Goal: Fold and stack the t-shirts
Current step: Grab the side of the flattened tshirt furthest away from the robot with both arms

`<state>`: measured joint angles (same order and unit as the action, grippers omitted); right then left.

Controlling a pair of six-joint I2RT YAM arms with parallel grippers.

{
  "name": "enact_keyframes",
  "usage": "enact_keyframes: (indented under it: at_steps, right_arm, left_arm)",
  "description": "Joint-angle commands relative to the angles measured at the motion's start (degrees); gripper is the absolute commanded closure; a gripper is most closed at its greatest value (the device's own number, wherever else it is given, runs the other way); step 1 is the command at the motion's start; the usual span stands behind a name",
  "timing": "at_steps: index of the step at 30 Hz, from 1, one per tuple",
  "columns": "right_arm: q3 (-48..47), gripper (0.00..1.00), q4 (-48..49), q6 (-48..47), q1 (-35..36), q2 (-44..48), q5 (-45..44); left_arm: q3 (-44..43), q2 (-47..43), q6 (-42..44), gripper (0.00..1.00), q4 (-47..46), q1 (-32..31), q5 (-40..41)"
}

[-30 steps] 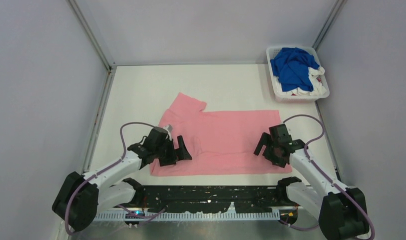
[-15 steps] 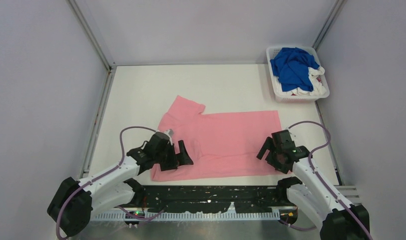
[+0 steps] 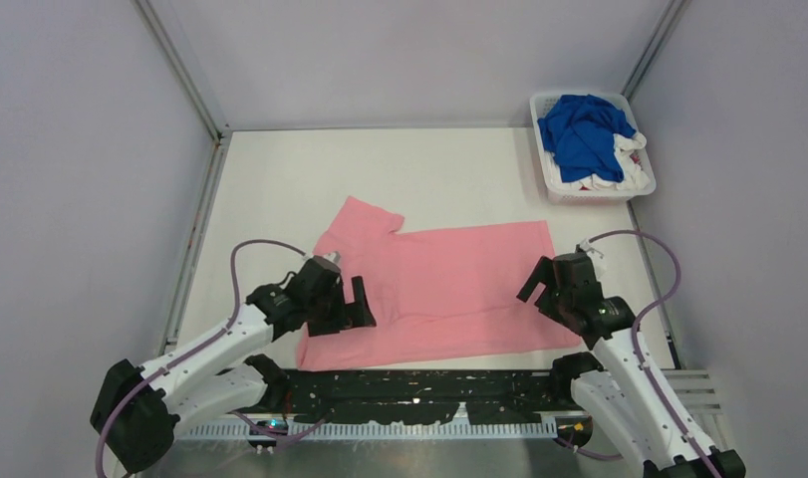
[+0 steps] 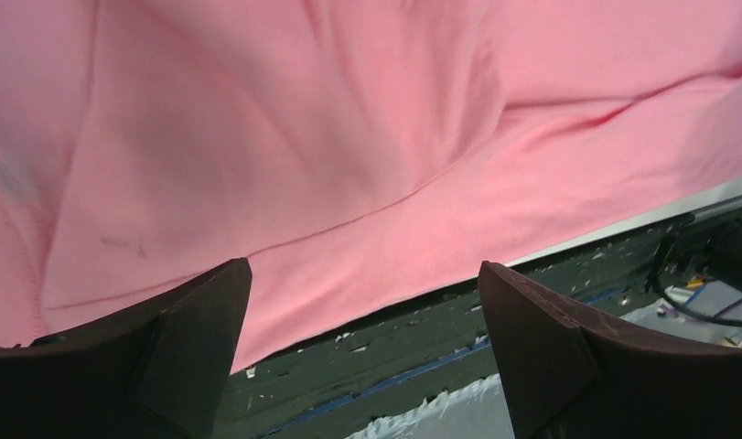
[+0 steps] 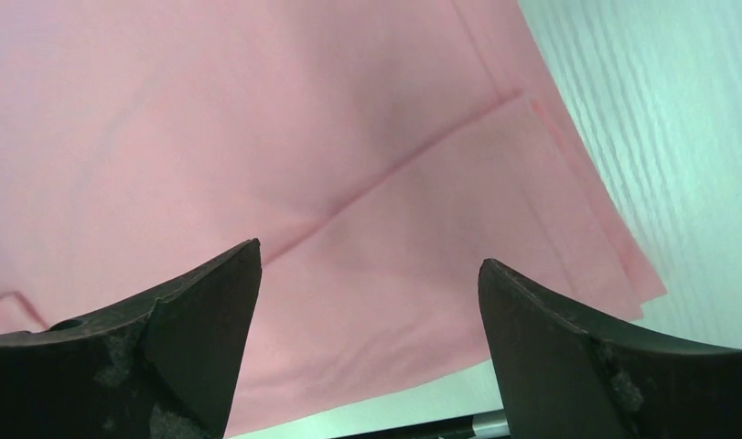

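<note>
A light pink t-shirt [image 3: 449,289] lies spread flat on the white table [image 3: 310,169], one sleeve pointing to the far left. Its near left corner reaches over the black strip [image 3: 419,393] at the table's front edge. My left gripper [image 3: 352,307] hovers open over the shirt's near left part; in the left wrist view the left gripper [image 4: 363,263] frames the pink hem [image 4: 422,247] with nothing between the fingers. My right gripper [image 3: 537,294] stands open above the shirt's right end; in its wrist view the right gripper [image 5: 370,252] holds nothing over the folded pink layers [image 5: 349,183].
A white slatted basket [image 3: 639,184] stands at the far right corner, holding a royal blue t-shirt [image 3: 579,134] on top of white t-shirts [image 3: 624,174]. Grey walls close in the table on three sides.
The pink shirt has slid toward the near edge and turned slightly, its left corner now over the black strip. The right gripper has risen a little; the left has shifted slightly nearer.
</note>
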<state>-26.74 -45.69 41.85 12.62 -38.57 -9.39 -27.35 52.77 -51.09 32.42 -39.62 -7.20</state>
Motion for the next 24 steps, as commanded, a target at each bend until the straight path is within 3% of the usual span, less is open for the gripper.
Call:
enact_keyframes:
  at_steps: [1, 7, 13, 19, 24]
  right_arm:
    - [-7.16, 0.05, 2.68, -5.06, -0.19, 3.59, -3.84]
    - [-7.69, 0.04, 14.69, -8.85, -0.20, 0.54, 0.56]
    - [-10.25, 0.05, 20.66, -12.10, -0.23, -7.84, 2.20]
    - [-10.66, 0.05, 21.44, -14.13, -0.30, -12.38, 0.48]
    - [-9.99, 0.05, 22.69, -15.18, -0.49, -12.92, -0.60]
  left_arm:
    - [-12.13, 3.16, 4.90, 0.00, 7.24, 0.47, 10.58]
    - [-25.51, 14.41, 11.52, 0.00, 3.56, 11.33, 11.65]
    - [-44.31, 32.80, 20.58, 0.00, 2.00, 19.82, 14.32]
    - [-67.02, 55.27, 29.45, 0.00, 4.32, 25.08, 2.95]
    - [-85.93, 69.76, 33.12, 0.00, 12.58, 26.06, 4.61]
